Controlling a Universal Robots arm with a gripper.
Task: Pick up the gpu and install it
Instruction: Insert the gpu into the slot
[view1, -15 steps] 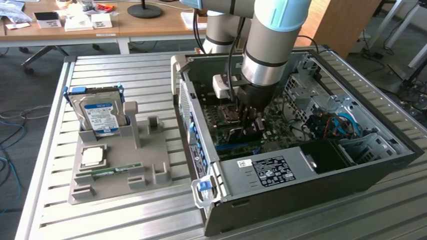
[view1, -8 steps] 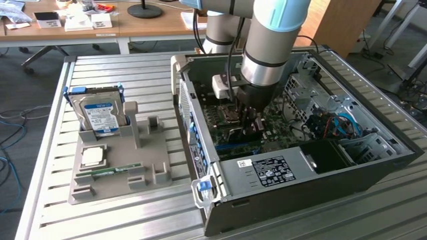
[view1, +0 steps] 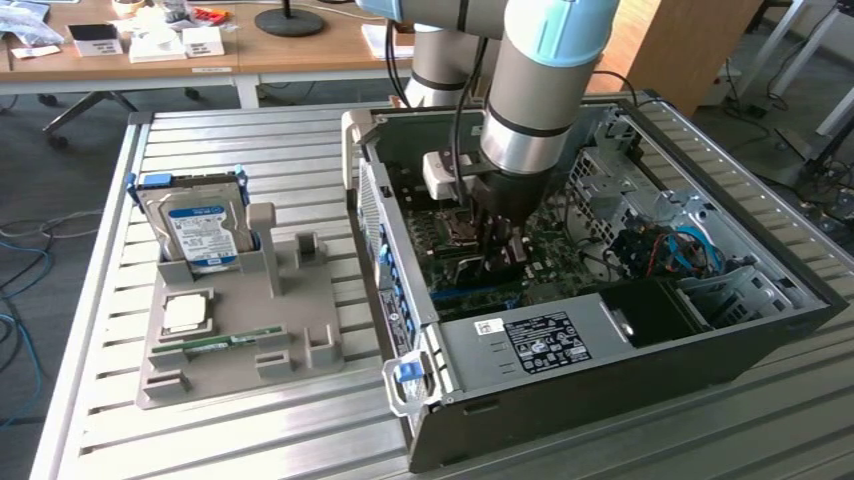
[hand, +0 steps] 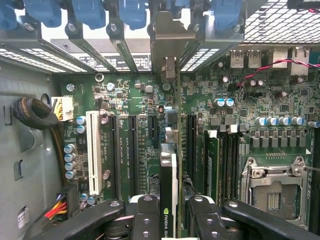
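Gripper (hand: 170, 212) clamped on gpu (hand: 169, 165), card held on edge between the fingers (hand: 145, 217), long axis running from gripper toward the rear slot brackets (hand: 120, 47), silver end bracket (hand: 172, 37) up against that bracket row. Card sits directly below tool, inside case (view1: 747, 330), over mobo (hand: 140, 125) and in line w/ a black expansion slot (hand: 191, 145) betw. white slot (hand: 93, 150) and CPU socket (hand: 272, 182); whether edge connector is seated cannot be told. Arm (view1: 534, 90) approx. vertical, wrist pointing straight down into open case, well apart from tray (view1: 240, 330) w/ hard drive (view1: 198, 228) at exterior view's left.
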